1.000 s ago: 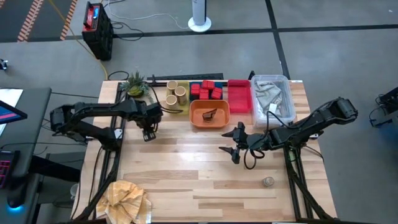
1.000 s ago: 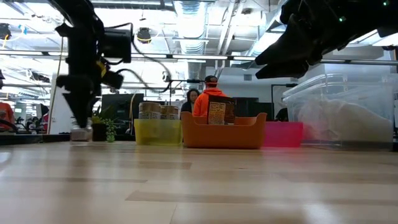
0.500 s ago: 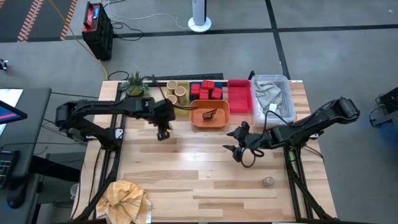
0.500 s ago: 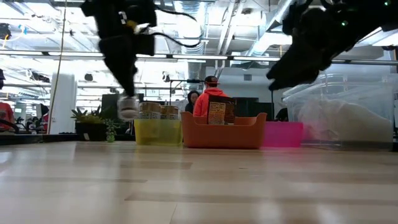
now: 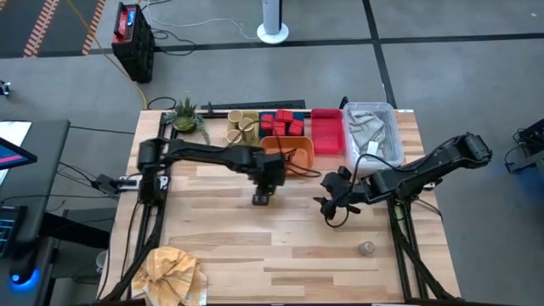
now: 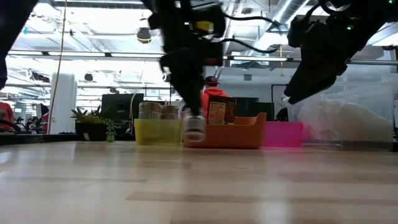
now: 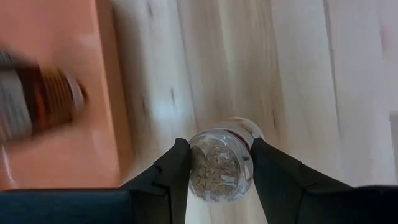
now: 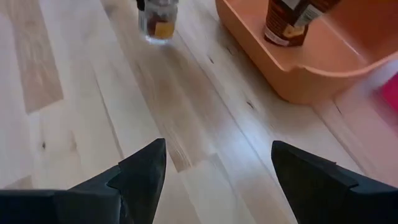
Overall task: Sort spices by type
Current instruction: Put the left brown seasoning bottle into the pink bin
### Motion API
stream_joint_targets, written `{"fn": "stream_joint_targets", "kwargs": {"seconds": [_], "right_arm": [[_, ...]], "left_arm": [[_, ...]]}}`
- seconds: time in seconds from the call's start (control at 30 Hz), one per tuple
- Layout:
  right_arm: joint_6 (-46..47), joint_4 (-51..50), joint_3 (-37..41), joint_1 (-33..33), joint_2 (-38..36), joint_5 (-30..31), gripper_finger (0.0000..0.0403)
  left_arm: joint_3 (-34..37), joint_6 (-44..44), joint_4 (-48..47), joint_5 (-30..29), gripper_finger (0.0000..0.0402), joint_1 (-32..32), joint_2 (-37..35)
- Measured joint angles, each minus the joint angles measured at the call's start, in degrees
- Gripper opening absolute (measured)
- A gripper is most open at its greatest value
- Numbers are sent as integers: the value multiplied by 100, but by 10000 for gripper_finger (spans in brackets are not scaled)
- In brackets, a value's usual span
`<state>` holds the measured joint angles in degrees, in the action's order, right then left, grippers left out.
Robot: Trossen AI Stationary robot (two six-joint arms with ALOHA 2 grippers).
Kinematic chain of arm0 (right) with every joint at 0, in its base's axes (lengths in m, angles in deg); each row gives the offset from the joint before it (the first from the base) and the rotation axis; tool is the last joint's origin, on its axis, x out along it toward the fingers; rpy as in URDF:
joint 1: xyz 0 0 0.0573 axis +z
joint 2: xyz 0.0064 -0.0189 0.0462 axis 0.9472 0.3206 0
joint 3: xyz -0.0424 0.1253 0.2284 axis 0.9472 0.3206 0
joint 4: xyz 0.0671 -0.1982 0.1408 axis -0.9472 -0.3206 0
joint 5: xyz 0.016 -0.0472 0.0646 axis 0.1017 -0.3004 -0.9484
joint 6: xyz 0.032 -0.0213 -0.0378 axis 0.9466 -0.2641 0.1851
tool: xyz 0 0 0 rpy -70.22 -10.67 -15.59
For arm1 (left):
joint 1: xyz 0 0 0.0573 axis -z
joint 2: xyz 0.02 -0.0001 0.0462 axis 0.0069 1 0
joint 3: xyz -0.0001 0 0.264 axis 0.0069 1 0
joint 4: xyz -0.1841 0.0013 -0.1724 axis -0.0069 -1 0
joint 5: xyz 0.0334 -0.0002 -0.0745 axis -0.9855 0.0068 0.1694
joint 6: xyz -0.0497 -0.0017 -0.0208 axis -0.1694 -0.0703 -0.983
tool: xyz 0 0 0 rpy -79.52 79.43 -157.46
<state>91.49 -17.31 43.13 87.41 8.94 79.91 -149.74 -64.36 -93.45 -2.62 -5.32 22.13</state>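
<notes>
My left gripper (image 5: 262, 197) hangs over the table's middle, just in front of the orange tray (image 5: 274, 161), shut on a tiny clear shaker (image 7: 219, 168) of greyish spice, which the low view shows too (image 6: 194, 127). My right gripper (image 5: 327, 204) stands open to its right, above bare wood, its fingers wide apart in the right wrist view (image 8: 217, 168). A dark brown bottle (image 8: 286, 25) stands in the orange tray. Tan jars (image 5: 240, 127) and red tins (image 5: 283, 123) sit in trays along the far edge. Another shaker (image 5: 366, 248) stands on the table at the near right. My left gripper pinches the shaker by its clear wall (image 7: 194, 169) between its two fingers, one finger (image 7: 176, 171) on each side. The fingers come from above, slanting down. The shaker hangs tilted below them, lifted clear of the table.
A pink tray (image 5: 327, 132) and a clear bin (image 5: 374, 136) of grey items stand at the far right. A small green plant (image 5: 184, 115) is at the far left, and a crumpled yellow sheet (image 5: 174, 272) lies at the near left corner. Bare wood spreads across the middle and near side.
My left gripper has swept from near the plant toward the table's right, carrying the shaker clear of the table, and now hangs in front of the orange tray. My right gripper has tipped and turned at the wrist, staying nearly in place and open.
</notes>
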Motion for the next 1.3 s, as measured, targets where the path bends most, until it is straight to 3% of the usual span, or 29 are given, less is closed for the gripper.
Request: {"fn": "stream_joint_targets", "kwargs": {"seconds": [0.17, 0.33, 0.63, 0.8, 0.93, 1.1, 1.3], "right_arm": [[424, -283, -1, 3, -2, -2, 315], [554, -455, -1, 3, 0, 0, 315], [513, -446, -1, -4, -2, 0, 315], [399, -459, -80, 4, -2, 0, 315], [67, -343, -181, 131, -2, 0, 315], [-696, 379, -187, 187, 113, 4, 315], [-2092, 1805, -191, -95, 866, -200, 315]], "left_arm": [[-736, 293, 11, -7, 145, -1, 584], [-846, 284, 320, -32, 155, 4, 881], [-838, 290, 436, -144, 242, -2, 684], [-740, 290, 741, -180, 268, -2, 373], [-3, 287, 1753, -179, 269, -2, -161], [1806, 82, 3486, -273, 270, 55, -1107], [3763, -588, 5244, -904, 270, 270, -2436]]}}
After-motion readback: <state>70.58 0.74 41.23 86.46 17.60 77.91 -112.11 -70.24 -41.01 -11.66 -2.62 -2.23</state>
